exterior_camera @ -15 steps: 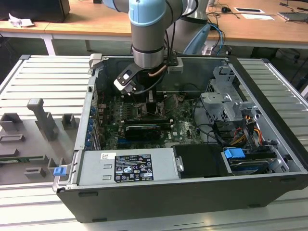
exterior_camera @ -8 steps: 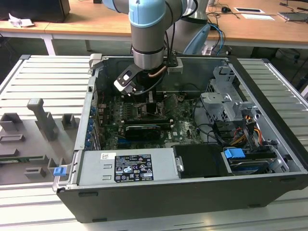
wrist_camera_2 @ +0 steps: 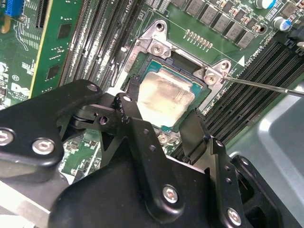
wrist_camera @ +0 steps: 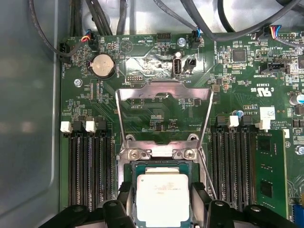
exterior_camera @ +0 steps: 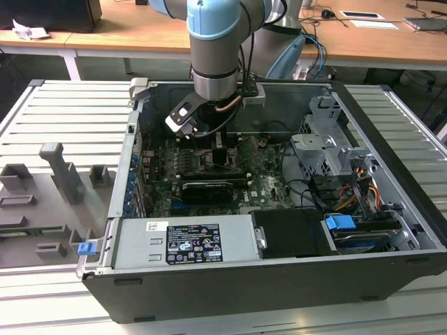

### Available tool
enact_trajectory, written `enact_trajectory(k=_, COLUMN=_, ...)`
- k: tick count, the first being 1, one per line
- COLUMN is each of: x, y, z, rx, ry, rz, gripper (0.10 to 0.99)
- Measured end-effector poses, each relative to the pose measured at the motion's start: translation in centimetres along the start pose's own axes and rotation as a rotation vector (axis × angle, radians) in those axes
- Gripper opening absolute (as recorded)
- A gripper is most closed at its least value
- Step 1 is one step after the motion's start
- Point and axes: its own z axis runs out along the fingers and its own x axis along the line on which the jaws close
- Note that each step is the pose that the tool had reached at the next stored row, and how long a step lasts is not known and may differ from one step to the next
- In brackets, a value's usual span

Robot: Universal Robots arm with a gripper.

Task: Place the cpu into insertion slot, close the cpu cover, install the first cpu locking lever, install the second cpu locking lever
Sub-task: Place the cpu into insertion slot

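First wrist view, left to right: gripper (wrist_camera: pixel 161 192) jaws bracket cpu (wrist_camera: pixel 161 205), fully open beside its two side edges. Chip appears seated in insertion slot (wrist_camera_2: pixel 187 65); cpu cover (wrist_camera: pixel 164 91) stands open beyond. You should keep chip level, corners matched to rim, no sideways drag.

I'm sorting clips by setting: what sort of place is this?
Probably a robotics lab or test workshop. An open desktop computer case sits on a ribbed metal workbench beside grey fixture blocks. A robot arm reaches into it, and wooden desks stand behind.
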Motion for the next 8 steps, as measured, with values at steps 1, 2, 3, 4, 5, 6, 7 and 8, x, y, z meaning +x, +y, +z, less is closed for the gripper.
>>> enact_trajectory(k=1, x=0.01, y=0.0, z=0.01, rx=0.0, ry=0.0002, rz=0.0, gripper=0.608)
enact_trajectory(k=2, x=0.01, y=0.0, z=0.01, rx=0.0, ry=0.0001, rz=0.0, gripper=0.608)
enact_trajectory(k=3, x=0.01, y=0.0, z=0.02, rx=0.0, ry=0.0001, rz=0.0, gripper=0.608)
enact_trajectory(k=4, x=0.02, y=0.0, z=0.02, rx=0.0, ry=0.0002, rz=0.0, gripper=0.608)
enact_trajectory(k=5, x=0.02, y=-0.01, z=0.02, rx=0.0, ry=0.0001, rz=0.0, gripper=0.608)
enact_trajectory(k=6, x=0.02, y=-0.01, z=0.02, rx=0.0, ry=0.0001, rz=0.0, gripper=0.608)
enact_trajectory(k=7, x=0.02, y=0.0, z=0.02, rx=0.0, ry=-0.0004, rz=0.0, gripper=0.608)
enact_trajectory(k=8, x=0.02, y=0.0, z=-0.01, rx=0.0, ry=-0.0016, rz=0.0, gripper=0.608)
